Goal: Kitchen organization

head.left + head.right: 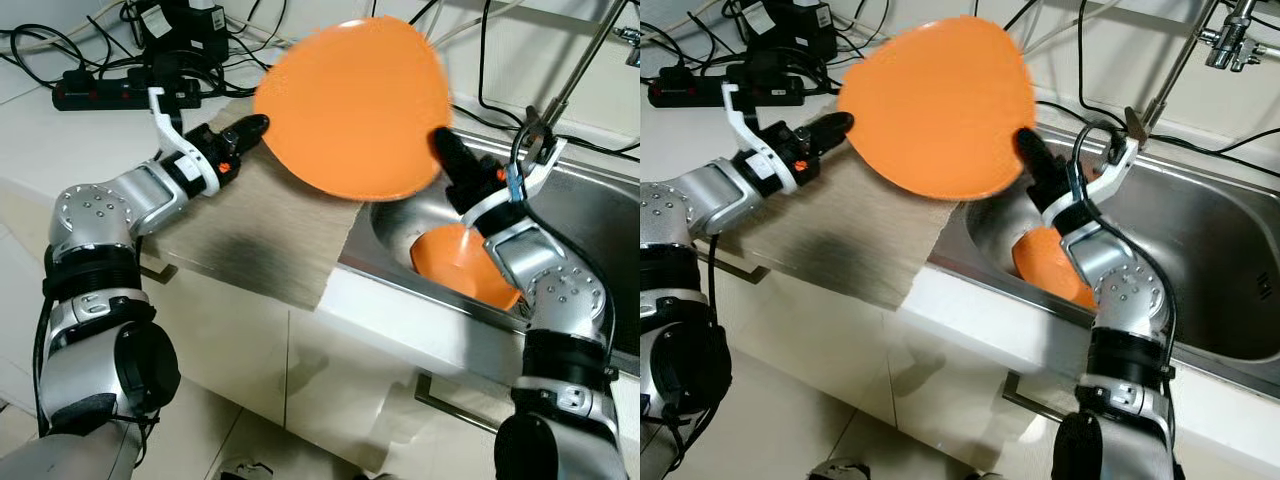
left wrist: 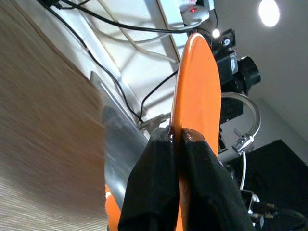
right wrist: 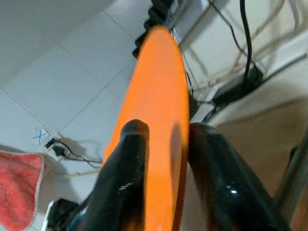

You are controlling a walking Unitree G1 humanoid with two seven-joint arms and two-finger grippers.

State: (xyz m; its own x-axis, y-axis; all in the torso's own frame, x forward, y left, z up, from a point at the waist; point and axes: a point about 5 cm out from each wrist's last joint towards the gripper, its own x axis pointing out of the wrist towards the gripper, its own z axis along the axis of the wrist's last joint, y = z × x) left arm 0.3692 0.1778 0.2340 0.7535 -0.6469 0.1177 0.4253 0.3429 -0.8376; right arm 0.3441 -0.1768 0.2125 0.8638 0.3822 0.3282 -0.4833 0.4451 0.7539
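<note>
I hold an orange plate [image 1: 352,105] in the air between my two end effectors, above the mat [image 1: 255,230] and the sink [image 1: 590,215] edge. My left end effector [image 1: 252,127] is clamped on its rim at nine o'clock. My right end effector [image 1: 447,150] is open around the rim at four o'clock. The mat lies at seven o'clock from the plate, nearer my left arm. An orange bowl [image 1: 462,262] sits in the sink.

The rim of the orange plate [image 1: 352,105] is blurred at the upper centre of the frame. An orange bowl [image 1: 462,262] in the sink [image 1: 590,215] at centre right is partly hidden by the right arm. The faucet [image 1: 1236,40] is cut off by the upper right edge.
</note>
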